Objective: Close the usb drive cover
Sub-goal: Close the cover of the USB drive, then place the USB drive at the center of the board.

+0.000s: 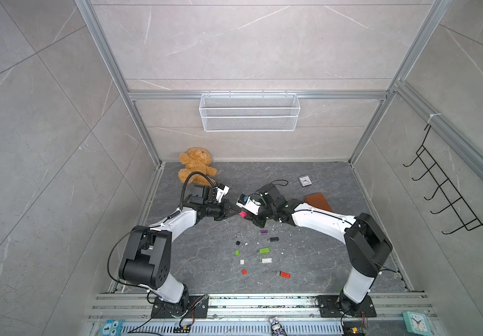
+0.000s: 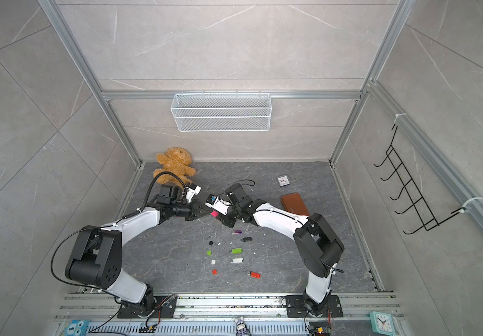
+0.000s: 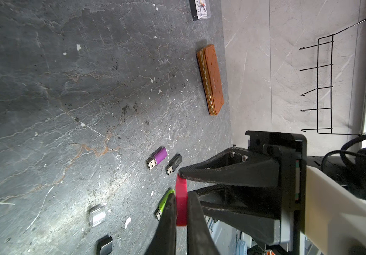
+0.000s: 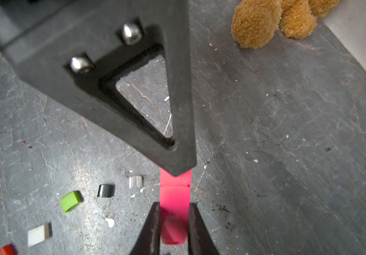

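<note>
left arm [image 1: 176,224]: elbow raised, forearm reaching inward beside the bear [image 1: 196,165], wrist lying near level.
right arm [image 1: 321,221]: mirrored pose, elbow raised, forearm angled in toward the bear.
left tool [image 1: 235,214]: clamped on one end of the pink drive [image 1: 242,214].
right tool [image 1: 249,218]: clamped on the other end, fingers turned crosswise to the left tool's, the two meeting nearly tip to tip.
pink drive: held off the worktop [image 1: 307,261] between both tools, near the bear, on its side toward the arm bases; a seam [image 4: 175,186] crosses it between the grips.
loose drives [image 1: 264,250] and caps [image 1: 237,252]: on the worktop, farther from the bear.
</note>
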You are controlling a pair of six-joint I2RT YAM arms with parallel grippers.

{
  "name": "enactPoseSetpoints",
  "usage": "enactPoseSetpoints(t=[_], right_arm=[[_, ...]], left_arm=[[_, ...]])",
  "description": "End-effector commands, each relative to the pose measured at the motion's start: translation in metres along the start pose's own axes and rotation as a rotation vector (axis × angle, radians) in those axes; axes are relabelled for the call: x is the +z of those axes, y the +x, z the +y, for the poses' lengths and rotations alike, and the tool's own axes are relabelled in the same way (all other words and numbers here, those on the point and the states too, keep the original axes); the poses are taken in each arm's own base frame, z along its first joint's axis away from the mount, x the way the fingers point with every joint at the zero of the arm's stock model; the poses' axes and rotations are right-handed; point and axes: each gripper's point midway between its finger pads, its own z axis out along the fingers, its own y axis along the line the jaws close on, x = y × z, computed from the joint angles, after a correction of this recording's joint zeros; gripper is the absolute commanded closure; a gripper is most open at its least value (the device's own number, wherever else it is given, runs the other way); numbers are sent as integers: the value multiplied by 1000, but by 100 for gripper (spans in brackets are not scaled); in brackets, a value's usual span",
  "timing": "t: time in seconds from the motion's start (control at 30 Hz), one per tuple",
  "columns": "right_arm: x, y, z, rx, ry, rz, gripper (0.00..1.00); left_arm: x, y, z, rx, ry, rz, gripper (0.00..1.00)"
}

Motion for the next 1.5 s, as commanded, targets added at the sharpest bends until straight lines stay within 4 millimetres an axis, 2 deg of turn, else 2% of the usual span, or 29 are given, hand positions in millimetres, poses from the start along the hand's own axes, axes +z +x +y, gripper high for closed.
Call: enactPoseSetpoints(t=[0.0,0.13,0.37,0.53,0.7,0.77,0.87,0.93,1.03,1.23,1.47], right_arm=[[-17,-86,-11,-55,15,-285,88],[-19,-98,-13,-68,-1,-326,88],[-11,-98,-13,-120,-20,-298,88],[-6,-68,-11,-167,-18,-172,88],[-5,-14,-3,-244,-39,22,88],[-5,7,-2,-277,-52,103,88],[-4,26,-7,-300,-58,164,88],[-2,33,-12,-312,-61,190,88],[6,43,-18,-347,-75,247,88],[26,56,-37,-379,-92,309,86],[38,66,-58,-387,-113,342,83]], left_arm=[[8,24,-16,-11,71,80,100],[10,29,-17,-19,85,99,100],[12,33,-14,-19,76,125,100],[5,21,-15,27,17,69,100],[-6,4,-8,45,-59,-17,97],[-10,0,-3,42,-79,-37,84],[-20,-5,9,2,-95,-74,60],[-27,-9,14,-15,-107,-102,52],[-38,-13,17,-17,-137,-139,48],[-56,-16,26,-35,-212,-196,47],[-65,-4,33,-55,-254,-205,48]])
